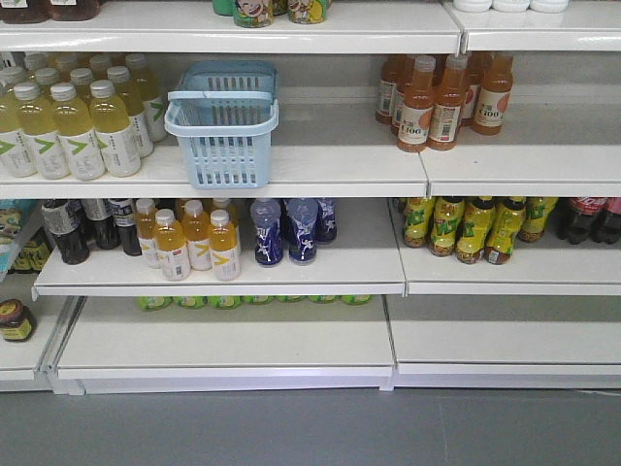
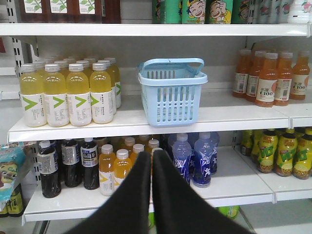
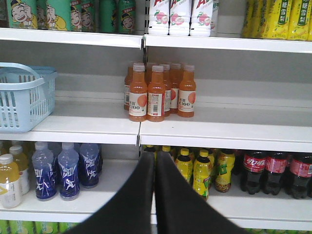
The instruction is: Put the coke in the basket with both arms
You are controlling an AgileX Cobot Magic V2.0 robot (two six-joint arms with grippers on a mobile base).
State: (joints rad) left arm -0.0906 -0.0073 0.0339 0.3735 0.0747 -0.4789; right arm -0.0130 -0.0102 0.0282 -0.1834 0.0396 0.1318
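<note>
Coke bottles (image 3: 253, 171) with red wraps stand at the right end of the lower shelf, also at the far right in the front view (image 1: 582, 218). The light blue basket (image 1: 223, 126) stands on the middle shelf; it also shows in the left wrist view (image 2: 173, 90) and at the left edge of the right wrist view (image 3: 22, 97). My left gripper (image 2: 151, 155) is shut and empty, back from the shelf, below the basket. My right gripper (image 3: 155, 156) is shut and empty, left of the coke. Neither arm shows in the front view.
Yellow bottles (image 1: 68, 121) stand left of the basket, orange bottles (image 1: 441, 97) to its right. On the lower shelf are dark tea bottles (image 1: 82, 228), orange-yellow bottles (image 1: 189, 238), blue bottles (image 1: 286, 228) and yellow-green bottles (image 1: 471, 228). A vertical shelf divider (image 1: 425, 184) runs between bays.
</note>
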